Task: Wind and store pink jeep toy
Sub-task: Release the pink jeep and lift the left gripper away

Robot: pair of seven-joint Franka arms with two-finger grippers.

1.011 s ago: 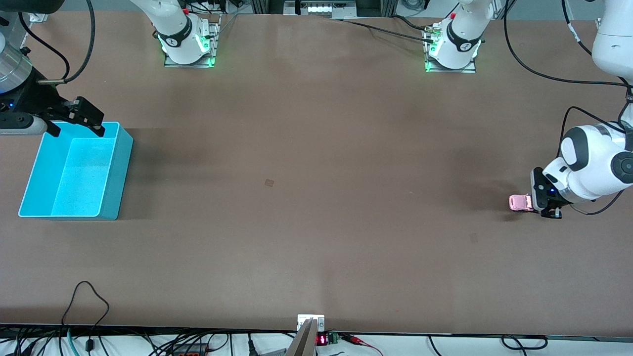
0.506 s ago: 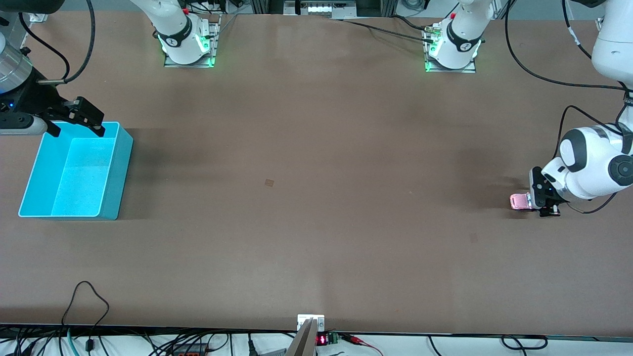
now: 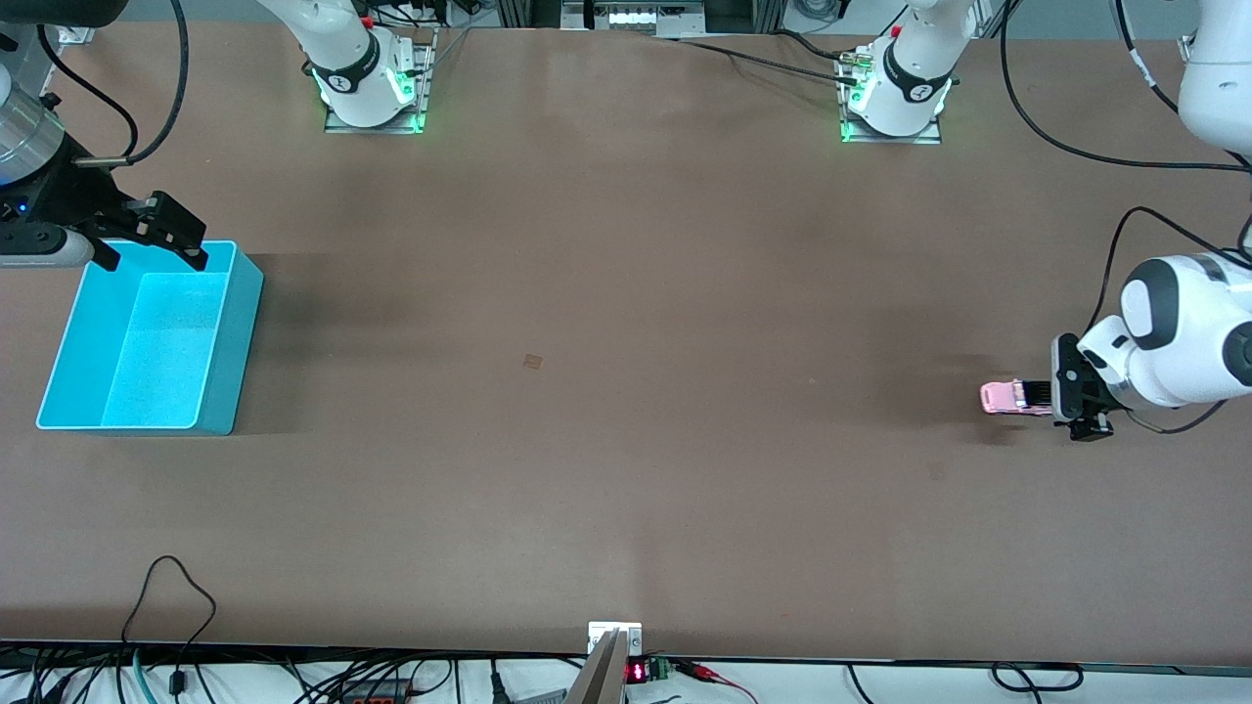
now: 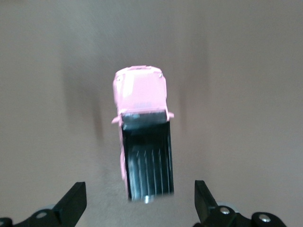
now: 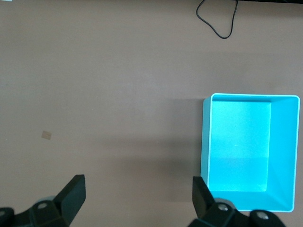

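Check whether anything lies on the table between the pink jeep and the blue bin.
Nothing visible does. The pink jeep toy sits at the left arm's end beside the open left gripper; bare table runs to the blue bin, under the open right gripper.

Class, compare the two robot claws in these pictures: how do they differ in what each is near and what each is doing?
The left claw sits low at the left arm's end of the table, just off the black rear of the pink jeep toy; the right claw hangs over the rim of the blue bin at the right arm's end, waiting. The jeep lies outside the left claw's fingers. Both claws are open and hold nothing.
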